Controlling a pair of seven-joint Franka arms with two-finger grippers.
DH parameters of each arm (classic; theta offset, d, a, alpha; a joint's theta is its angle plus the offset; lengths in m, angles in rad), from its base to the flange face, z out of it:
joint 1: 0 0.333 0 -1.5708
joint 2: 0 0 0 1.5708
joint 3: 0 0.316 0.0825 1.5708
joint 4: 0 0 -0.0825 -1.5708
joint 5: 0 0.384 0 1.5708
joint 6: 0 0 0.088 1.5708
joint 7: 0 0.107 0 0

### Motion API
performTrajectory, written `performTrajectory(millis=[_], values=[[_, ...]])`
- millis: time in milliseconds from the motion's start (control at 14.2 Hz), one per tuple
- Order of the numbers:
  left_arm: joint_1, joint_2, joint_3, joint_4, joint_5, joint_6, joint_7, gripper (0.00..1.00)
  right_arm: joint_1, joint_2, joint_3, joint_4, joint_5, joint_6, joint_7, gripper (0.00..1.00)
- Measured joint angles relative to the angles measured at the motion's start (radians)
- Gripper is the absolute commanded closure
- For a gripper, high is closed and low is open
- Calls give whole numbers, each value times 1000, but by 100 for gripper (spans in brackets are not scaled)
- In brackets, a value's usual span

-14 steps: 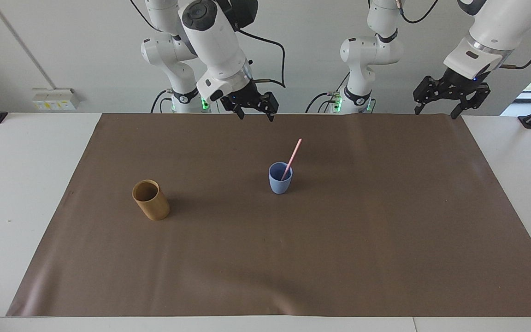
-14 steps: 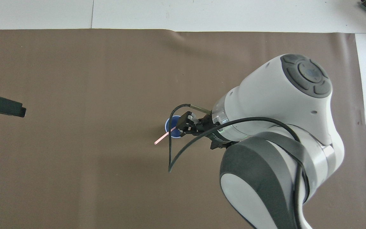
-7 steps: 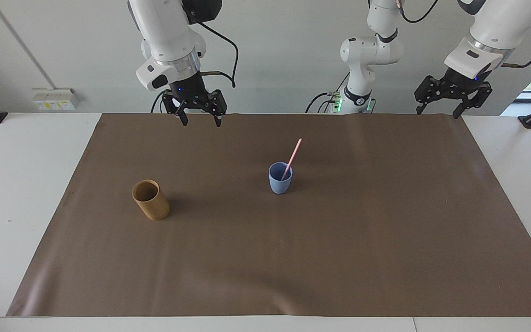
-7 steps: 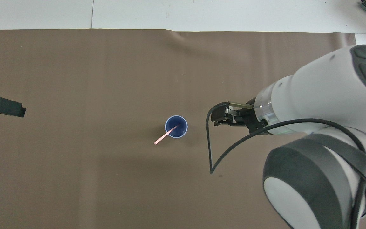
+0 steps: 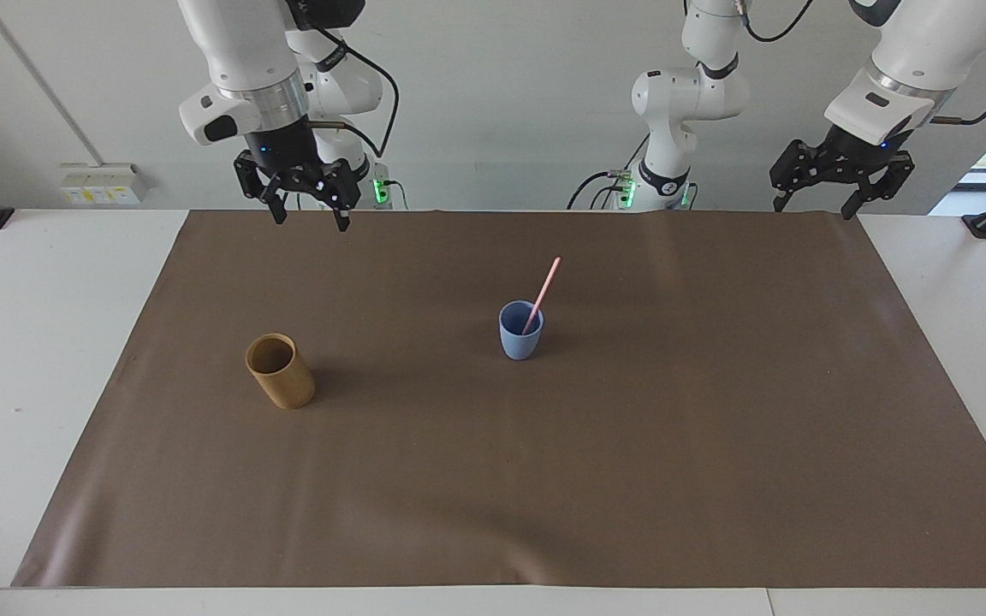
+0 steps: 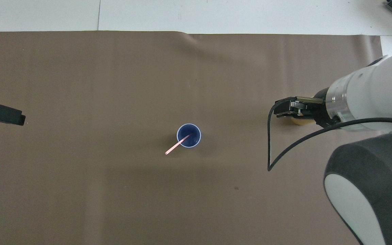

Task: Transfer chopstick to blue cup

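Note:
The blue cup (image 5: 520, 335) (image 6: 196, 140) stands upright near the middle of the brown mat. The pale pink chopstick (image 5: 546, 287) (image 6: 173, 149) stands in it, leaning on the rim and sticking out well above it. My right gripper (image 5: 307, 216) (image 6: 283, 109) is open and empty, raised high over the mat toward the right arm's end, clear of the blue cup. My left gripper (image 5: 810, 207) (image 6: 11, 117) is open and empty, and waits raised over the mat's edge at the left arm's end.
A tan bamboo-coloured cup (image 5: 281, 371) stands on the mat (image 5: 715, 479) toward the right arm's end. In the overhead view the right gripper covers most of it (image 6: 298, 121). White table borders the mat.
My right gripper has swung away from above the blue cup toward the right arm's end, open and empty. The chopstick stays in the blue cup. The left arm has hardly moved.

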Motion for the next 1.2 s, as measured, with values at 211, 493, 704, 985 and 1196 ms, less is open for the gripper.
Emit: performTrajectory(millis=[211,493,704,985,1196], values=[[0,0,0,0,0,0,0,0,5,-26,-103,2,0,-42,-111,0],[0,0,2,0,0,0,0,0,5,-40,-148,1,0,-70,-194,0],[0,0,3,0,0,0,0,0,8,-41,-147,19,-3,-89,-194,0],[0,0,2,0,0,1,0,0,6,-43,-148,61,-57,-150,-218,0],[0,0,2,0,0,1,0,0,5,-43,-149,59,-51,-150,-265,0]])
